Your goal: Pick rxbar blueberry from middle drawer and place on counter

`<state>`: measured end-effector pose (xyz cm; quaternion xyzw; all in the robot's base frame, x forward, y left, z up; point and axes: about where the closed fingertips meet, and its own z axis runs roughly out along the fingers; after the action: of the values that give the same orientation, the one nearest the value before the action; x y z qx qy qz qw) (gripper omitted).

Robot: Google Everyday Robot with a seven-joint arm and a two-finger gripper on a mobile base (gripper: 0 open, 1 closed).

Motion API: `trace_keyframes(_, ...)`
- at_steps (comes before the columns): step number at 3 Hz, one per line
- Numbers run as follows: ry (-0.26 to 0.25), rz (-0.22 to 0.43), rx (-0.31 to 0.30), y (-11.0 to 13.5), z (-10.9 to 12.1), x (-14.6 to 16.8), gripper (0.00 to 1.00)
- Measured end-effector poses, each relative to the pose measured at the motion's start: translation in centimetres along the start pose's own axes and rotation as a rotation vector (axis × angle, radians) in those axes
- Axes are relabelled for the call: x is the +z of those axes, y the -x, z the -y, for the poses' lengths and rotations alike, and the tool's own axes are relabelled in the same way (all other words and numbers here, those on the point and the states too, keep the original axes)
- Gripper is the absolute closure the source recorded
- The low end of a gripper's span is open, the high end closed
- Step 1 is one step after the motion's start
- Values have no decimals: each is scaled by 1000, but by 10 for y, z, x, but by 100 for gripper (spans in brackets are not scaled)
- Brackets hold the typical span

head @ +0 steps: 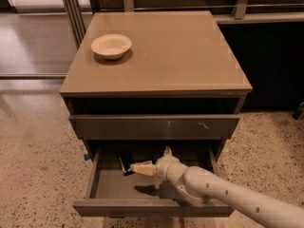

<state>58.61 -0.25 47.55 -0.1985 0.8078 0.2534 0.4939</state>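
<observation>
The rxbar blueberry [125, 164] is a small dark wrapper lying on the floor of the middle drawer [114, 186], near its back left. The drawer is pulled out, with its plain front [152, 207] at the bottom of the view. My gripper [153, 160] is inside the drawer, just right of the bar and a little above the drawer floor. It is open: one cream finger [142, 168] points left with its tip beside the bar, and the other [167, 151] points up. The tan counter [171, 56] is the cabinet's top.
A cream bowl [111, 45] stands on the counter's back left. The upper drawer front [154, 126], with small white scratch marks, juts out slightly above the open drawer. My arm [223, 194] crosses the drawer's right front corner. Speckled floor [33, 165] surrounds the cabinet.
</observation>
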Motion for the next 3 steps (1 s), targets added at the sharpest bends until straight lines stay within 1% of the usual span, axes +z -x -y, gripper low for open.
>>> trace_keyframes(1, 4, 5, 5, 2, 1, 3, 0)
trace_keyframes(2, -21, -20, 20, -3, 5, -4, 0)
trace_keyframes(3, -8, -13, 28, -5, 0, 10, 0)
